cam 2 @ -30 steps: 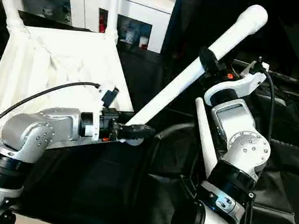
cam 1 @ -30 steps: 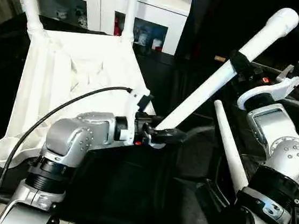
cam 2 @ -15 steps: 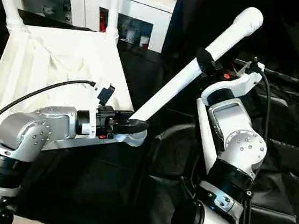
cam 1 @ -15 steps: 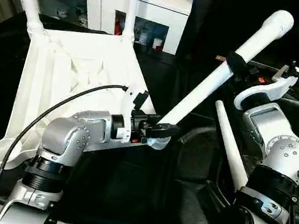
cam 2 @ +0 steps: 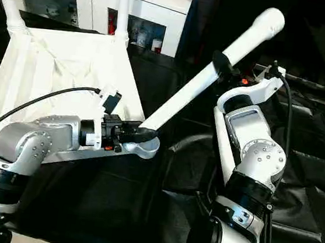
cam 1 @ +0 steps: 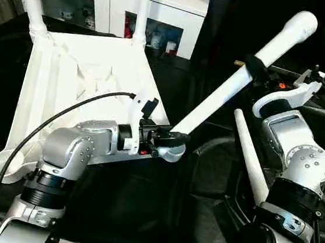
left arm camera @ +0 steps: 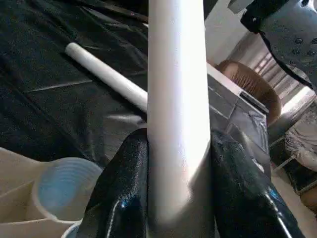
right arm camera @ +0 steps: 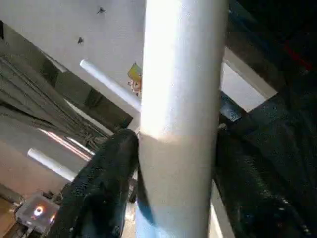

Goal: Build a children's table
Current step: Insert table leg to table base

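I see the white tabletop (cam 1: pixel 78 88) lying upside down on the black-draped bench (cam 2: pixel 313 191), ribbed underside facing up. Two legs (cam 1: pixel 141 7) already stand upright in its far corner sockets. The near right socket (cam 2: pixel 145 147) is a round cup at the tabletop's corner, and the narrow end of a third leg (cam 1: pixel 230 94) sits right at it; I cannot tell whether the tip is inside the cup. An open, empty socket (left arm camera: pixel 59 191) shows in the left wrist view, beside the leg.

That third leg slants up and to the right, its wide end high in the air. My left gripper (cam 1: pixel 169 139) has its jaws clamped on the leg's low end, both black fingers (left arm camera: pixel 124 193) pressing the white tube from either side. My right gripper (cam 1: pixel 258 68) has its jaws around the leg higher up; the left finger (right arm camera: pixel 101 183) touches it, but I cannot tell if the other does.

A fourth leg (cam 1: pixel 251 161) lies loose on the black cloth, between the slanted leg and my right forearm.

Behind the bench stands a white cabinet (cam 1: pixel 106 1) with glass doors and small objects inside.
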